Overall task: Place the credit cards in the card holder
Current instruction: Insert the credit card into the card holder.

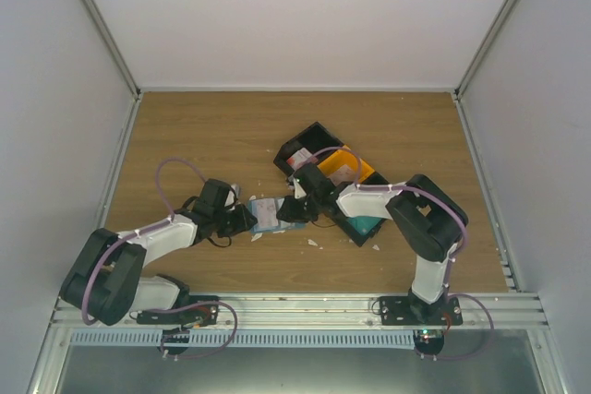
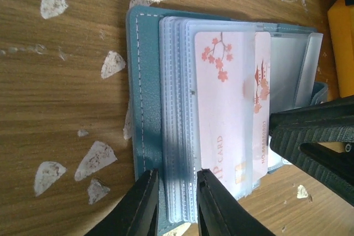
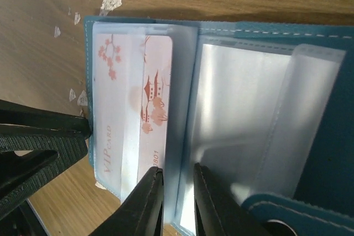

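Note:
The teal card holder [image 1: 266,213] lies open on the wooden table between my two grippers. In the left wrist view its cover [image 2: 145,81] carries a stack of clear sleeves. A pinkish-white blossom card [image 2: 224,103] sits in the top sleeve, and a pagoda card [image 2: 262,92] lies partly under it. My left gripper [image 2: 177,174] is part open at the sleeve stack at the holder's near edge. My right gripper [image 3: 178,168] is part open over a clear sleeve fold beside the pagoda card [image 3: 155,98] and the blossom card [image 3: 108,109].
A black tray [image 1: 309,140] stands behind the right gripper [image 1: 284,210], with an orange item [image 1: 346,165] and a green-teal block [image 1: 365,225] beside it. White scraps [image 2: 97,158] lie around the holder. The left gripper [image 1: 247,220] is close on the other side.

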Available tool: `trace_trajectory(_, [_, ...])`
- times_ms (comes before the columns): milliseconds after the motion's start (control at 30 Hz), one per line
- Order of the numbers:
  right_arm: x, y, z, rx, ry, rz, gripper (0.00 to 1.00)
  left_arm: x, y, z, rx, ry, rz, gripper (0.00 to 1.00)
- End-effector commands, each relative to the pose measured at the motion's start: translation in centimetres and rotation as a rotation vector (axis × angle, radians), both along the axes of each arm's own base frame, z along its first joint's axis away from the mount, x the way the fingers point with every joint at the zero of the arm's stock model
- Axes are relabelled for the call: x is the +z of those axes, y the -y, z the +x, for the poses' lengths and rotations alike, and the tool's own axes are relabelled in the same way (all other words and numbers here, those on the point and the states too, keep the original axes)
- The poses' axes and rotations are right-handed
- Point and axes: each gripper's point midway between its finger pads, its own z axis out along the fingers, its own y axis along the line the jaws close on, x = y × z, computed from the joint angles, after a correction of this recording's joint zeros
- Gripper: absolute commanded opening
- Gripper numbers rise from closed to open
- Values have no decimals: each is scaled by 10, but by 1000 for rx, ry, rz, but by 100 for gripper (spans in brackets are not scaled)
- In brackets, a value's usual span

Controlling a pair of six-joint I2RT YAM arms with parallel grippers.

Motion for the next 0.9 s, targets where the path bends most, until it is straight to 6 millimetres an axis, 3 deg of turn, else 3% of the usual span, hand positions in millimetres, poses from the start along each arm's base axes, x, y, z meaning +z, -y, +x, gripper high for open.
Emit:
trace_trajectory(0, [-12,-3,-6,51,-1,-47,17,17,9,6,-30,35,-41,21])
trace_trajectory(433, [-14,-2,-4,73,29,-81,15,27,14,9,-48,56,-72,20])
trace_trajectory(533, [-18,-1,-4,78,26,-97,15,29,13,10,-42,63,-73,21])
trace_trajectory(700, [-29,1,-8,90,9,-119,15,30,11,10,-35,68,-64,31])
trace_trajectory(867, [-36,1,-10,100,-1,-128,12,33,13,11,-45,74,-76,28])
